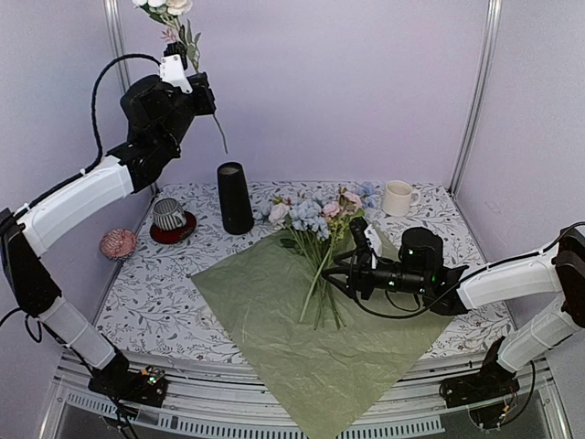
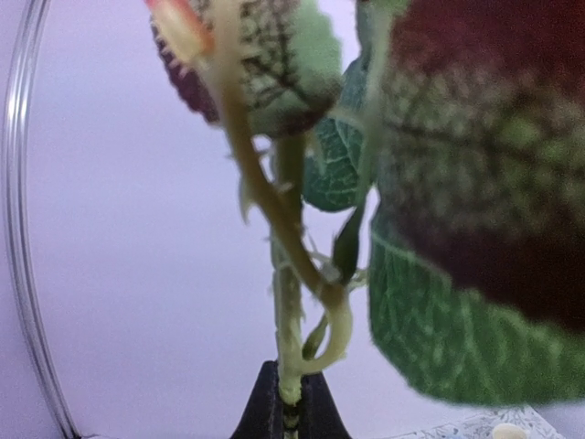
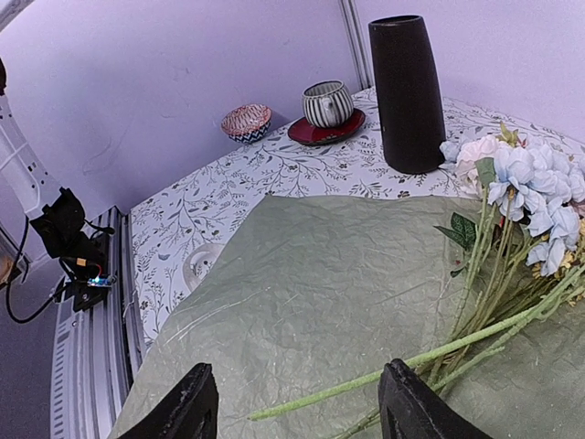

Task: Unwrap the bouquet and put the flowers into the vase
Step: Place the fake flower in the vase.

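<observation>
Left gripper (image 1: 175,58) is way up in the air at the back left, jaws squeezed tight on the stem of a single flower (image 1: 172,13). In its wrist cam the left gripper (image 2: 291,416) has the pale green stem pinched right at the tips. Everything above that is a blurry close-up, but it looks like green leaves with dark reddish patches. From the top cam the white blooms point up past the frame edge. The loose end of the stem dangles down behind the arm, above the vase (image 1: 234,198) and just clear of its mouth.

Right gripper (image 1: 355,256) is low over the table with its jaws apart and nothing between them. On its own cam the right gripper (image 3: 297,412) sits over the wrap paper (image 3: 302,293), and the nearest stems lie just ahead of the fingertips.

The wrap paper (image 1: 311,320) is spread flat, olive side up, one corner hanging off the near table edge. The rest of the flowers (image 1: 315,219) lie on it, blue, pink and white heads toward the back, stems fanned toward the front. The flowers (image 3: 521,192) are near the black vase (image 3: 407,91), which stands upright just off the paper's back edge.

Left of the vase there's a striped cup (image 1: 167,213) on a red saucer (image 1: 174,232), then a small patterned bowl (image 1: 118,243). A white mug (image 1: 398,197) sits at the back right. All on a floral-print table (image 1: 155,302).
</observation>
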Action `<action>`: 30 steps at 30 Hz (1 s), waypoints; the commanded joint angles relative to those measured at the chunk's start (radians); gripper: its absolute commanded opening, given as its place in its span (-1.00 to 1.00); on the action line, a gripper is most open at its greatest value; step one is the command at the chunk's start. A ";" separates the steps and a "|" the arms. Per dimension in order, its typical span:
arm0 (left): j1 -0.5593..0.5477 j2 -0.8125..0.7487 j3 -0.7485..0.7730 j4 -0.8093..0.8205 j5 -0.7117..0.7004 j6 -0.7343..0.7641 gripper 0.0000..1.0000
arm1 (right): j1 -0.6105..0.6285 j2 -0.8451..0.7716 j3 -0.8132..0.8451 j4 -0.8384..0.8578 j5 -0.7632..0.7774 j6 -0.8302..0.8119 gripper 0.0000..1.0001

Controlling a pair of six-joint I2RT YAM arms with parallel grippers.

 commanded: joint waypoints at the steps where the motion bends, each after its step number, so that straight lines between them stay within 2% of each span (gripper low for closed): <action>1: 0.039 0.060 0.022 0.036 0.024 -0.031 -1.00 | 0.005 -0.016 -0.005 -0.002 0.015 -0.014 0.24; 13: 0.112 0.192 0.000 0.020 0.060 -0.092 -1.00 | 0.006 0.003 0.007 -0.005 -0.004 -0.008 0.23; 21: 0.143 0.274 0.003 -0.130 0.158 -0.191 -1.00 | 0.006 0.014 0.014 -0.011 -0.009 -0.008 0.23; 28: 0.143 0.282 -0.070 -0.150 0.205 -0.227 -1.00 | 0.006 0.027 0.023 -0.014 -0.017 -0.007 0.24; 30: 0.143 0.287 -0.075 -0.162 0.214 -0.238 -0.95 | 0.006 0.029 0.024 -0.014 -0.018 -0.006 0.24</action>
